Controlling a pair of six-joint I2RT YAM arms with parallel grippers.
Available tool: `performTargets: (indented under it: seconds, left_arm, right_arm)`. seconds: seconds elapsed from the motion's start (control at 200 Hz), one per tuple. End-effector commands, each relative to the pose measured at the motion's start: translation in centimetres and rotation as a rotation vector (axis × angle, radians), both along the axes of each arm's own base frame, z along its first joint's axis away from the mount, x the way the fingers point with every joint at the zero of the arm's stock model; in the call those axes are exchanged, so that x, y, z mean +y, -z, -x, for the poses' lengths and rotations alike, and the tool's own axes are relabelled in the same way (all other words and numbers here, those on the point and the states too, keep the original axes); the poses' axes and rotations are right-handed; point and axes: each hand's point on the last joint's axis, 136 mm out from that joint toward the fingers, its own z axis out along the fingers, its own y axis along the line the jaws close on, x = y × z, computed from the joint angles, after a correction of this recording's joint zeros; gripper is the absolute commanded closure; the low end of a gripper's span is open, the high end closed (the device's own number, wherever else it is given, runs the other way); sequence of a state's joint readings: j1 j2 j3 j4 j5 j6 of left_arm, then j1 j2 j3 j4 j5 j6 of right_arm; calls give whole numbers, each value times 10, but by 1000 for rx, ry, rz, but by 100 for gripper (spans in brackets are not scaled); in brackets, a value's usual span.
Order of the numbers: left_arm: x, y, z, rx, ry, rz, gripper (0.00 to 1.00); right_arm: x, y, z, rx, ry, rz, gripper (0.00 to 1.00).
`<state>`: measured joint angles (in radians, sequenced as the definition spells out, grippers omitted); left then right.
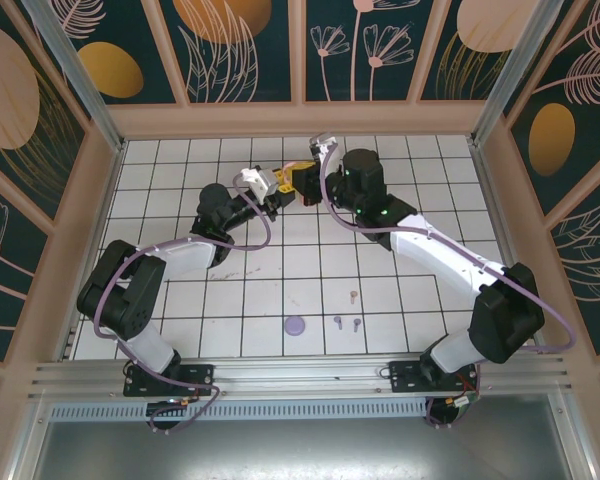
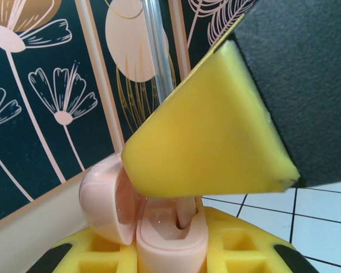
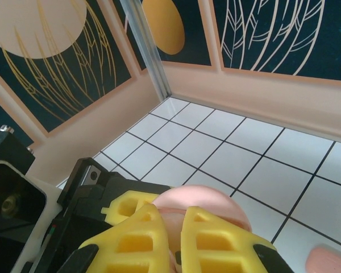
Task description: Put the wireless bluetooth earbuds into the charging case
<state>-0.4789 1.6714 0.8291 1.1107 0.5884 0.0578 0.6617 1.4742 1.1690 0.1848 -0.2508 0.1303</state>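
One open peach case [image 2: 111,199] is clamped in the left end effector [image 2: 171,256]; one tan-peach earbud [image 2: 185,211] is pinched just above it by the right end effector [image 1: 298,180]. Well apart from the case, one purple disc [image 1: 296,325], two purple earbuds [image 1: 337,321] and one tan earbud [image 1: 352,294] are seen on the white-tiled table [image 1: 180,300], enclosed by floral walls [image 1: 240,50].

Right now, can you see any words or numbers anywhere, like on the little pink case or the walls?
No text can be read anywhere.
The peach plastic charging case is plain.
The dark wall panels carry only flower and leaf drawings, no letters.
The white tiled table shows no words or numbers.
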Motion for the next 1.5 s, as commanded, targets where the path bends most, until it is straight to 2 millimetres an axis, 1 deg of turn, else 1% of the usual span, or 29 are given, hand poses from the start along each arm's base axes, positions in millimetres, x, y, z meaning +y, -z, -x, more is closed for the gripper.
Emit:
performTargets:
  seconds: [0.0, 0.175, 0.295, 0.36, 0.43, 0.485, 0.596, 0.681, 0.756, 0.806, 0.916, 1.011, 1.136, 1.186, 1.256, 1.321, 1.426, 1.491]
  left_arm:
    - [-5, -53, 20, -148, 75, 77, 100]
    - [-6, -54, 20, -140, 77, 75, 100]
    - [-6, -54, 19, -136, 76, 78, 100]
    - [-7, -53, 18, -126, 77, 76, 100]
    - [-6, -51, 17, -124, 73, 77, 100]
    - [-6, -49, 16, -121, 68, 76, 100]
    - [-4, -43, 13, -113, 49, 79, 100]
    - [-1, -41, 11, -112, 24, 93, 100]
    - [2, -40, 9, -110, 3, 107, 100]
    - [3, -39, 8, -108, -8, 116, 100]
    - [5, -37, 6, -103, -22, 125, 100]
    - [8, -36, 5, -102, -42, 130, 100]
    - [10, -34, 4, -95, -57, 130, 100]
    - [11, -33, 5, -98, -63, 127, 100]
    - [13, -32, 6, -103, -74, 122, 100]
    - [15, -31, 8, -104, -77, 116, 100]
    - [16, -28, 10, -97, -77, 110, 100]
    - [16, -26, 11, -83, -77, 106, 100]
  right_arm:
    - [-4, 23, 8, 15, -33, 63, 93]
    - [-5, 27, 9, 11, -41, 89, 93]
    - [-6, 25, 6, 18, -24, 93, 90]
    - [-9, 21, 1, 28, 8, 84, 83]
    - [-11, 12, -2, 37, 32, 62, 67]
    - [-13, 5, -3, 45, 40, 41, 62]
    - [-18, -17, 0, 46, 56, -15, 50]
    - [-25, -36, 4, 46, 69, -64, 43]
    - [-35, -46, 5, 66, 105, -96, 38]
    - [-43, -53, 7, 77, 125, -119, 37]
    - [-64, -51, 5, 140, 214, -137, 36]
    - [-83, -31, 5, 221, 311, -115, 36]
    - [-107, 10, 9, 353, 436, -71, 36]
    - [-113, 30, 15, 415, 461, -44, 36]
    - [-127, 58, 21, 499, 533, -9, 37]
    - [-136, 89, 31, 592, 584, 31, 38]
    - [-148, 142, 56, 747, 636, 100, 40]
    - [-153, 171, 73, 821, 659, 137, 41]
